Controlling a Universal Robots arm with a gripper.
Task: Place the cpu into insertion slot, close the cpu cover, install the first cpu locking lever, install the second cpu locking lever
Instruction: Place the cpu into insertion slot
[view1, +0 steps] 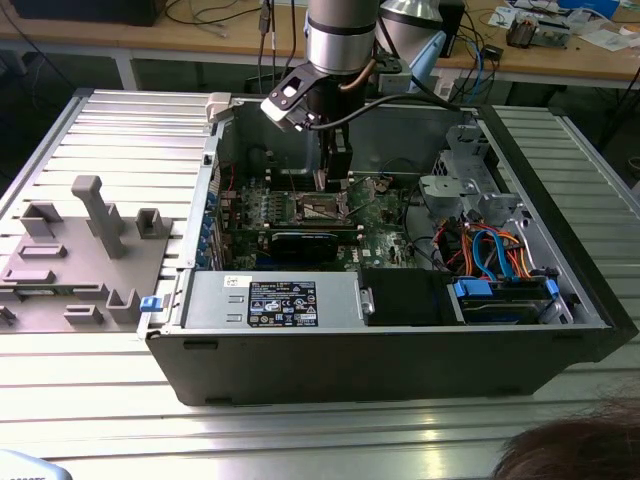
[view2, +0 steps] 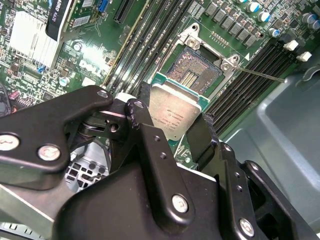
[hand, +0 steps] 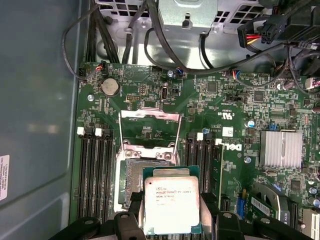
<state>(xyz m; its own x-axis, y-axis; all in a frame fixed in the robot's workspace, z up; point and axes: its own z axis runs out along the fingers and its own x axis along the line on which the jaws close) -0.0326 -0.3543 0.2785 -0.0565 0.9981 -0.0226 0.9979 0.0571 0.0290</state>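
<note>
The chip (hand: 171, 202) is clamped in the gripper (view2: 173, 112) and held over the board, near the uncovered socket (hand: 131, 181); the cover (hand: 150, 131) is swung open.

Open dark metal computer case (view1: 400, 340) is sitting on the ribbed silver metal bench (view1: 120, 130), with a grey plastic fixture tray (view1: 90, 215) lying at the exterior view's left of it. Green circuit board (hand: 235, 100) is lying in the case. Small flat square silver-topped cpu (hand: 171, 205) is hanging between the jaws above the board, just beside the square dark insertion slot (hand: 131, 180). Thin square metal cpu cover (hand: 150, 115) is standing swung open off the slot, on the side away from the cpu. Long narrow black memory slots (hand: 95, 175) are flanking the slot on both sides.
</note>
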